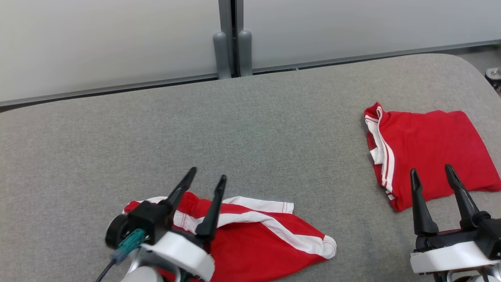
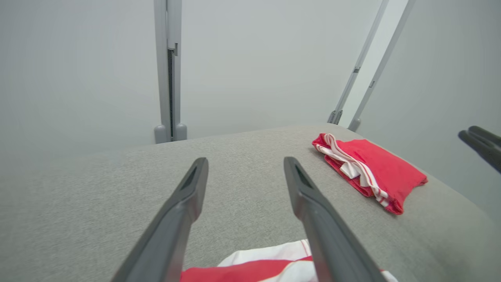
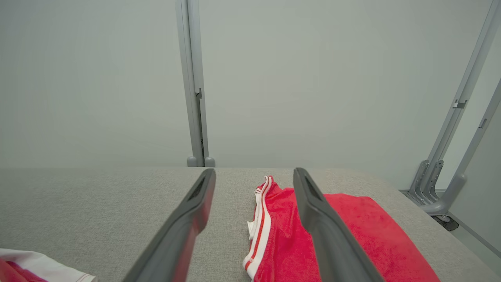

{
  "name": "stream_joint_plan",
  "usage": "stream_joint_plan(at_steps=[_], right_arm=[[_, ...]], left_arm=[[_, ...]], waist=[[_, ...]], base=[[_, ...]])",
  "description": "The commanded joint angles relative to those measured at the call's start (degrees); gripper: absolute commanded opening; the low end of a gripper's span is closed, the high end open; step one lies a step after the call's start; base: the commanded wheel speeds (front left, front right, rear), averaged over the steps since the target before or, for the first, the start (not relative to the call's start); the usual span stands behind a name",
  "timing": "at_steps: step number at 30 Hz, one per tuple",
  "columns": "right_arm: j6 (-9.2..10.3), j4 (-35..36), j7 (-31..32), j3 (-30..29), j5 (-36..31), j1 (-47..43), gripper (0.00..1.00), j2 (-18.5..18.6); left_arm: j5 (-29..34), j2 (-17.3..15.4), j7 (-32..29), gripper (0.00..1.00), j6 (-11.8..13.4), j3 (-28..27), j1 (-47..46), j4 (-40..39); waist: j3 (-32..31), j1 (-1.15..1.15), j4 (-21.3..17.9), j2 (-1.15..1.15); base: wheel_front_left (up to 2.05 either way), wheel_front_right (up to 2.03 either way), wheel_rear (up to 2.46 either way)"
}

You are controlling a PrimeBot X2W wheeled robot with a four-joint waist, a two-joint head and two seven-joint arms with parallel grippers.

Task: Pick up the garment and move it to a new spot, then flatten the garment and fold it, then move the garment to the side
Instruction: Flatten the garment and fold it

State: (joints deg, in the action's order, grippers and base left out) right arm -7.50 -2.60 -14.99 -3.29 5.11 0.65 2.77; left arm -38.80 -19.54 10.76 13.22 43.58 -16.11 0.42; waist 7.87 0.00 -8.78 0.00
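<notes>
A grey table (image 1: 250,129) bears the crumpled garment (image 1: 266,235), red and white, at lower centre, and a folded garment (image 1: 430,145) at right. The left claw (image 1: 208,173), spread and empty, hangs over the crumpled garment; the right claw (image 1: 430,169), equally spread, is by the folded garment. Flattening probably wants opposite hems pinched and drawn apart.

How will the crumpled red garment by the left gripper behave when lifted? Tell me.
The crumpled garment is thin cloth lying in loose folds, so it is probably floppy and light, draping from any pinch. Pushed across the textured grey table cover, it would likely bunch rather than slide.
</notes>
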Motion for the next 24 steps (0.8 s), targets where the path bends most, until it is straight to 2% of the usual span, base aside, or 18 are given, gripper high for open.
stream_joint_plan(at_steps=[1, 5, 8, 13, 17, 21, 22, 23, 24], right_arm=[[0.01, 0.8, -0.3, -0.5, -1.1, -0.1, 1.00, 0.3], [0.01, 1.5, -0.3, -1.7, -2.4, -1.2, 1.00, 0.3], [0.01, 1.1, -0.3, -2.7, -2.5, -2.3, 1.00, 0.3], [0.01, -0.7, -0.3, -3.2, -0.9, -4.7, 1.00, 0.3], [0.01, -2.1, -0.3, -2.7, 0.7, -6.1, 1.00, 0.3], [0.01, -3.6, -0.3, -2.0, 1.4, -7.1, 1.00, 0.3], [0.01, -3.6, -0.3, -2.0, 1.4, -7.1, 1.00, 0.3], [0.01, -4.2, -0.3, -1.6, 1.5, -7.4, 1.00, 0.3], [0.01, -4.2, -0.3, -1.6, 1.5, -7.4, 1.00, 0.3]], left_arm=[[0.7, -1.6, 1.6, 1.00, 1.6, -1.6, 2.7, -0.1], [0.9, -3.7, 4.1, 1.00, 5.3, -7.9, 9.0, -1.2], [2.0, -3.5, 4.4, 1.00, 6.1, -13.0, 13.5, -2.5], [6.8, -1.4, 4.3, 1.00, 2.5, -21.9, 20.9, -2.0], [11.1, 0.6, 4.4, 1.00, -1.7, -27.4, 24.8, 1.2], [13.9, 2.1, 4.4, 1.00, -7.3, -31.6, 27.5, 3.8], [13.9, 2.1, 4.4, 1.00, -7.3, -31.6, 27.5, 3.8], [15.2, 2.8, 4.4, 1.00, -9.9, -33.5, 28.4, 5.0], [15.2, 2.8, 4.4, 1.00, -9.9, -33.5, 28.4, 5.0]], waist=[[-2.3, 0.00, 2.0, 0.00], [-4.6, 0.00, 4.3, 0.00], [-6.0, 0.00, 6.3, 0.00], [-8.0, 0.00, 9.0, 0.00], [-8.9, 0.00, 9.7, 0.00], [-9.4, 0.00, 9.6, 0.00], [-9.4, 0.00, 9.6, 0.00], [-9.5, 0.00, 9.6, 0.00], [-9.5, 0.00, 9.6, 0.00]], base=[[0.00, 0.00, 0.00], [0.00, 0.00, 0.00], [0.00, 0.00, 0.00], [0.00, 0.00, 0.00], [0.00, 0.00, 0.00], [0.00, 0.00, 0.00], [0.00, 0.00, 0.00], [0.00, 0.00, 0.00], [0.00, 0.00, 0.00]])
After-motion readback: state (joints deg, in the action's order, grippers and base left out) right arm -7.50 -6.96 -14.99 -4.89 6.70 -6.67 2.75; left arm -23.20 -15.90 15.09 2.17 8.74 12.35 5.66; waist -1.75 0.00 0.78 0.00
